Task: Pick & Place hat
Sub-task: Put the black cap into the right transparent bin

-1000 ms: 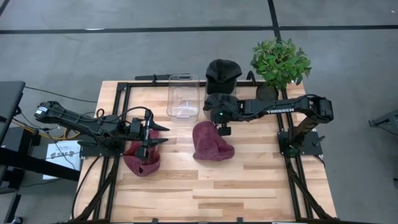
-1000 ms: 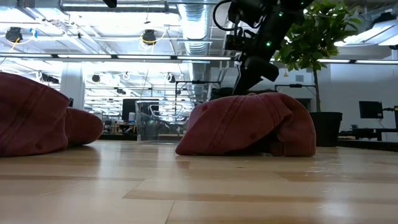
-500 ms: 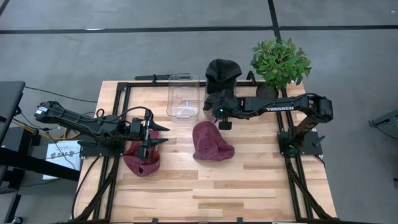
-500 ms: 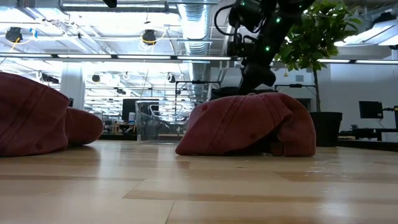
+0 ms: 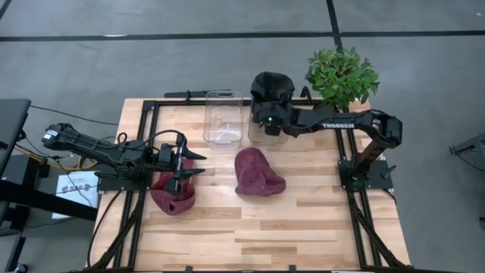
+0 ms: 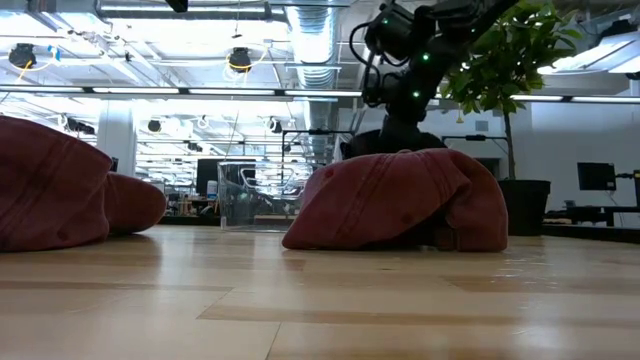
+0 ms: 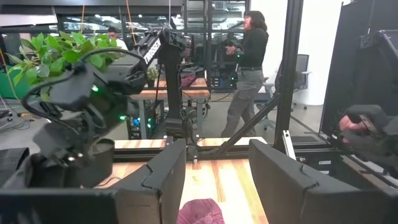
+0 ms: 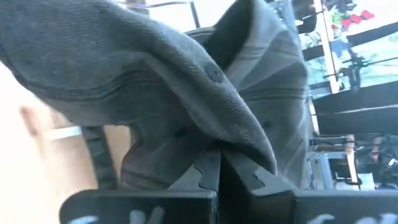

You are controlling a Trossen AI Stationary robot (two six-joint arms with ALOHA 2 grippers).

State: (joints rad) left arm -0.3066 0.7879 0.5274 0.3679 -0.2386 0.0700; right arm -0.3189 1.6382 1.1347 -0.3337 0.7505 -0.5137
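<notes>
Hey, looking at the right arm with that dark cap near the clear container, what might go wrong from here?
The right claw is shut on only a thin fold of the black cap, so the cap may slip free. The clear container stands right beside the arm; a sideways swing might knock it. The potted plant sits close on the other side, so the cap or arm may brush its leaves.

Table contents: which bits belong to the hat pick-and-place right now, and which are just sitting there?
In play:
- black hat, far edge of the table
- right gripper, shut on the black hat
- clear container

Idle:
- maroon hat, mid-table
- second maroon hat, under the left arm
- left gripper, open, waiting
- potted plant
</notes>
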